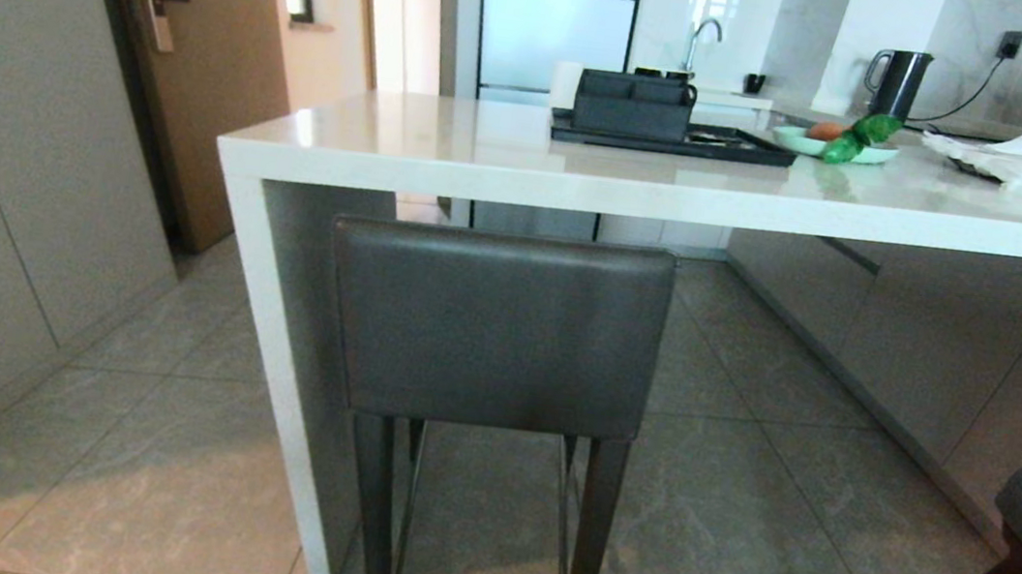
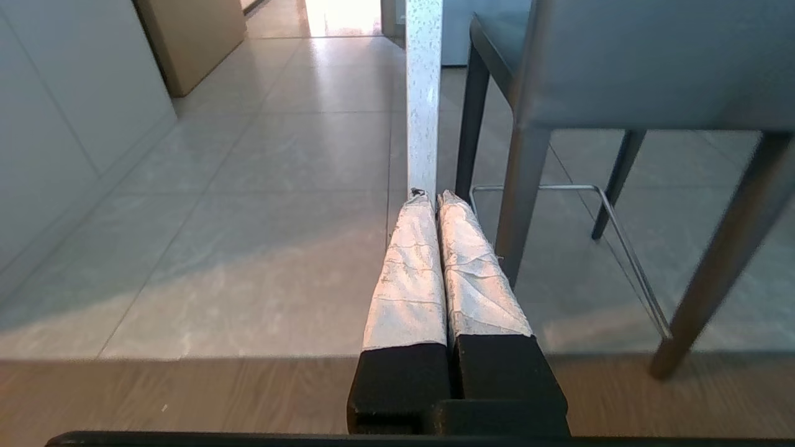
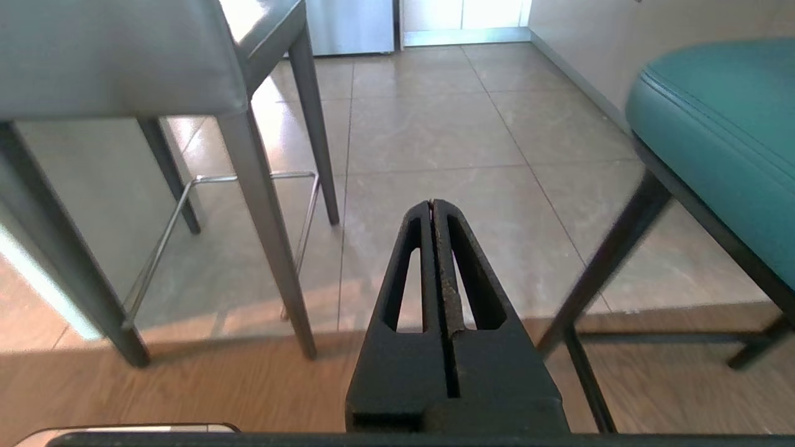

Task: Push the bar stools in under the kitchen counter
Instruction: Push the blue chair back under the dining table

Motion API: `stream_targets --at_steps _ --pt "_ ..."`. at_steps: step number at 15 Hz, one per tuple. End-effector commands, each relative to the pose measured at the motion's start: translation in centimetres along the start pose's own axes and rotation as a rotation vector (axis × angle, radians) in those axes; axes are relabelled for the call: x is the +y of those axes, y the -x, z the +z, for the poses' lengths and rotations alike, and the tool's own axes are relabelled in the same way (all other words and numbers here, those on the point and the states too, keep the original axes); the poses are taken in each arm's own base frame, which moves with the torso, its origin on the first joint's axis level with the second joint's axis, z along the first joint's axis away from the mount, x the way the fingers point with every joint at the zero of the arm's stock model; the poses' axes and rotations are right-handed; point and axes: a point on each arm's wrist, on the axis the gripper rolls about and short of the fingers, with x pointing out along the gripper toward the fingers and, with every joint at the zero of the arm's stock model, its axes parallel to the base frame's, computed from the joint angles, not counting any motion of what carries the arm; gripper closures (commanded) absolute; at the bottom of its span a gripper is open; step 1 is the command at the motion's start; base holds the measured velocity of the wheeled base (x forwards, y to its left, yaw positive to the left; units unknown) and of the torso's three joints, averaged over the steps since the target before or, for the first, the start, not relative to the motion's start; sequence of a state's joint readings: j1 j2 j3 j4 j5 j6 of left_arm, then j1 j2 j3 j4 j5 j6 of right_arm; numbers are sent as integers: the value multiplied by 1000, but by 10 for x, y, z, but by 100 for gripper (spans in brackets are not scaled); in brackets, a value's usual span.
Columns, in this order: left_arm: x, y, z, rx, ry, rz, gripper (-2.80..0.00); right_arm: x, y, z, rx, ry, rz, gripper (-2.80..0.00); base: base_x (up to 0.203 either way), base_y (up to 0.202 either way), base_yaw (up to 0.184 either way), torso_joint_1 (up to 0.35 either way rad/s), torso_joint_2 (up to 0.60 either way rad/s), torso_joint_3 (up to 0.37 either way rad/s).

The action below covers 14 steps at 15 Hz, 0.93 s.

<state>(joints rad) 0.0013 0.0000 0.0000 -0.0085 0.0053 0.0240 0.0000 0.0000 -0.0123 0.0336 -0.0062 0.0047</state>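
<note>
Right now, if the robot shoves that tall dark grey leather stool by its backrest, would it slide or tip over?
The dark grey leather stool would probably slide: the glossy floor tiles look smooth. A high push could rock it, since its square legs are long and slim. The metal footrest bar suggests a stiff frame.

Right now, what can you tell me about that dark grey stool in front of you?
The dark grey stool is tall, with a boxy low back covered in what looks like smooth leather, four square dark legs and a thin metal footrest. It stands upright with its back legs on the wood floor and its front legs on the tiles, back towards the camera, beside the counter's white end panel, seat under the counter. Nothing grips it.
</note>
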Motion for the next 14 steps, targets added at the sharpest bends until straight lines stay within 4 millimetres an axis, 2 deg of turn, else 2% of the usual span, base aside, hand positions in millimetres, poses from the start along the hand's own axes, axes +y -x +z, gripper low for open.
stream_targets --at_steps 1,14 --pt "0 0 -1 4 -1 1 0 0 0 0 2 -1 0 0 -196 0 -2 2 1 9" --pt "0 0 -1 2 -2 1 0 0 0 0 2 -1 0 0 -199 0 -1 3 3 2"
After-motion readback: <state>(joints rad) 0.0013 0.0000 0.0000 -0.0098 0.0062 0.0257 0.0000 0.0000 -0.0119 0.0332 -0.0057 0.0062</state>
